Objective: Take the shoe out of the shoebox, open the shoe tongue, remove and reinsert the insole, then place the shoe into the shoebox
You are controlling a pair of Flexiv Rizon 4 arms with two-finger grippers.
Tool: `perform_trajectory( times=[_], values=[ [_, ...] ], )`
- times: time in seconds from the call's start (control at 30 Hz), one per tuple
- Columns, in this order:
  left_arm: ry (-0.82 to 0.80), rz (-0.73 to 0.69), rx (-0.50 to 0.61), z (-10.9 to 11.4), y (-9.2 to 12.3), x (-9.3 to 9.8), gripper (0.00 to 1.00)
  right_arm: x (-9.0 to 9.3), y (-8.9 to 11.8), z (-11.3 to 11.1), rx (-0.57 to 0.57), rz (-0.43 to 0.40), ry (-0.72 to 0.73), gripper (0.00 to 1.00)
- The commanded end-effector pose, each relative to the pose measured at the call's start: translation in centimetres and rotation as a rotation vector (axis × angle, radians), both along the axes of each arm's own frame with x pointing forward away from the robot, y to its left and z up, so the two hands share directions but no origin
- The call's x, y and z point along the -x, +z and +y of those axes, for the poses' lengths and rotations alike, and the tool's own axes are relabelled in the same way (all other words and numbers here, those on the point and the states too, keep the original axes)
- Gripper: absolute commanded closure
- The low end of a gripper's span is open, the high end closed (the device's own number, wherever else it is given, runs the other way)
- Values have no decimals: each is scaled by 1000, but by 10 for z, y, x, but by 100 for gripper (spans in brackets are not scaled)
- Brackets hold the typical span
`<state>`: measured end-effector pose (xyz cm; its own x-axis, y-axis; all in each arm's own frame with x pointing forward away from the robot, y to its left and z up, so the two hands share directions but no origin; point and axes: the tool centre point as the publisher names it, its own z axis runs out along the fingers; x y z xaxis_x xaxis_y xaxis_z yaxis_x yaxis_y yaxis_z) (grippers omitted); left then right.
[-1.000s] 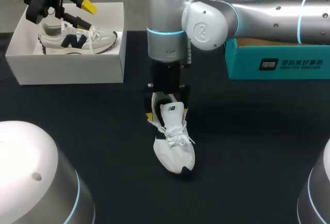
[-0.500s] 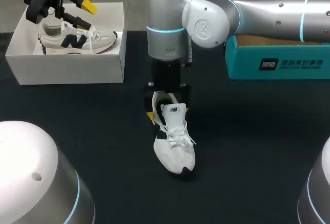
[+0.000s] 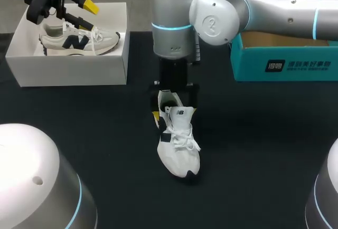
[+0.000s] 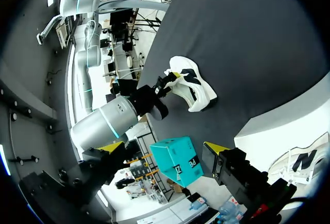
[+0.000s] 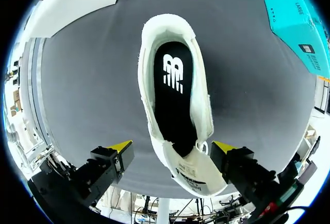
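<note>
From the head view, the white shoe (image 3: 178, 147) stands upright near the middle of the black table (image 3: 264, 150), toe toward the near edge, laces tied. The right gripper (image 3: 174, 113) hangs straight down over its heel end, its yellow tips spread to either side of the collar. At the table's far left corner sits the white shoebox (image 3: 68, 63) with a second shoe (image 3: 79, 40) inside; the left gripper (image 3: 80, 13) hovers above it, fingers apart and holding nothing. A teal box (image 3: 285, 65) lies at the far right edge. In the left wrist view, the left gripper (image 4: 164, 146) is spread wide, and ahead of it are the shoe (image 4: 192, 83) and the teal box (image 4: 175, 163). In the right wrist view, the right gripper (image 5: 172, 146) straddles the shoe (image 5: 198, 110) — one finger clearly apart from it, the other just beside the tongue (image 5: 198, 175) — with the black insole (image 5: 172, 97) lying flat inside.
</note>
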<state>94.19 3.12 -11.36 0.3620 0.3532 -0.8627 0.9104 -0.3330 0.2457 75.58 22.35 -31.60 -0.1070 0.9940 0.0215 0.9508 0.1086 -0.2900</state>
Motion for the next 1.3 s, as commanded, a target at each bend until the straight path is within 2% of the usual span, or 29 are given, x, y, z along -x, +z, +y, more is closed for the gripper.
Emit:
perform_trajectory(
  times=[0.03,0.33,0.57,0.6,0.63,0.67,0.7,0.73,1.0,1.3],
  values=[
    [0,-1,-4,0,0,0,0,6,19,-6,18,-30,-16,0],
    [0,-1,-4,0,0,0,0,22,44,-15,44,-79,-80,0],
    [0,-1,-4,0,0,0,0,43,39,-4,-2,-82,-98,1],
    [0,-1,-4,0,0,0,0,47,38,-3,-2,-79,-102,16],
    [0,-1,-4,0,0,0,0,51,37,-1,-4,-81,-107,51],
    [0,-1,-4,0,0,0,0,56,36,-1,-7,-79,-112,74],
    [0,-1,-4,0,0,0,0,58,35,0,-9,-76,-113,89],
    [0,-1,-4,0,0,0,0,61,33,1,-18,-68,-119,100],
    [0,-1,-4,0,0,0,0,74,23,-5,-10,-58,-150,100],
    [0,-1,-4,0,0,0,0,56,-1,0,-35,-56,-113,100]
  ],
)
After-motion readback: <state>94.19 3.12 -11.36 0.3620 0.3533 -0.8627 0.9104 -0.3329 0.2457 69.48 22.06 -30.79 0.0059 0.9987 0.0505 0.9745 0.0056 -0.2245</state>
